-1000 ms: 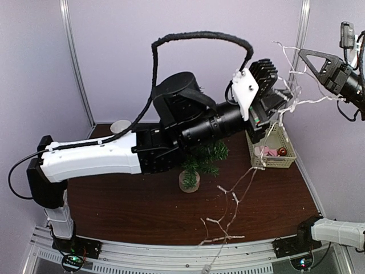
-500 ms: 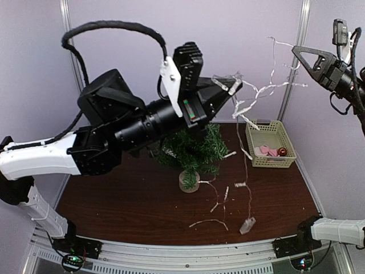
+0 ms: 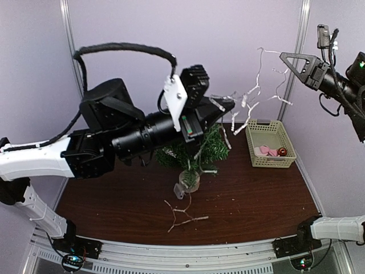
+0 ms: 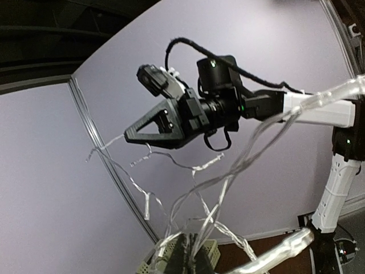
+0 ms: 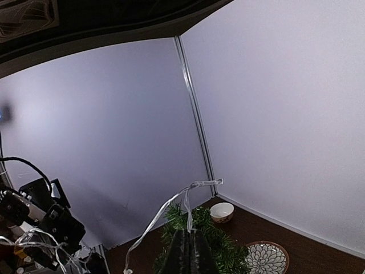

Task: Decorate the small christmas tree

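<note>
Brown wooden table (image 3: pixel 256 194) sat underneath everything, well below both grippers. The big black-and-white left arm (image 3: pixel 114 142) cut straight across the top view and hid the top of the small christmas tree (image 3: pixel 197 148), which was a bit annoying. That tree stood just under the left gripper (image 3: pixel 225 107), upright on its pale base (image 3: pixel 191 181), about mid-table.

Left gripper looked clenched on a clear light string (image 3: pixel 251 94). In its wrist view a bundle of strands (image 4: pixel 228 182) came up from between the fingers (image 4: pixel 181 258). From there the string ran up and across to the right gripper (image 3: pixel 283 56), raised high off to the side. In its own view the fingers (image 5: pixel 188 254) were pressed together with a strand (image 5: pixel 171 202) coming out of the tips, so it was pinching the string too. A loose tail (image 3: pixel 182 214) lay on the table below the left gripper, in front of the tree.

A beige basket (image 3: pixel 274 164) sat below the span between the grippers, with a red ornament (image 3: pixel 282 152) and some pink bits inside. A small bowl (image 5: pixel 221 212) and a patterned plate (image 5: pixel 266 258) were beyond the tree in the right wrist view.
</note>
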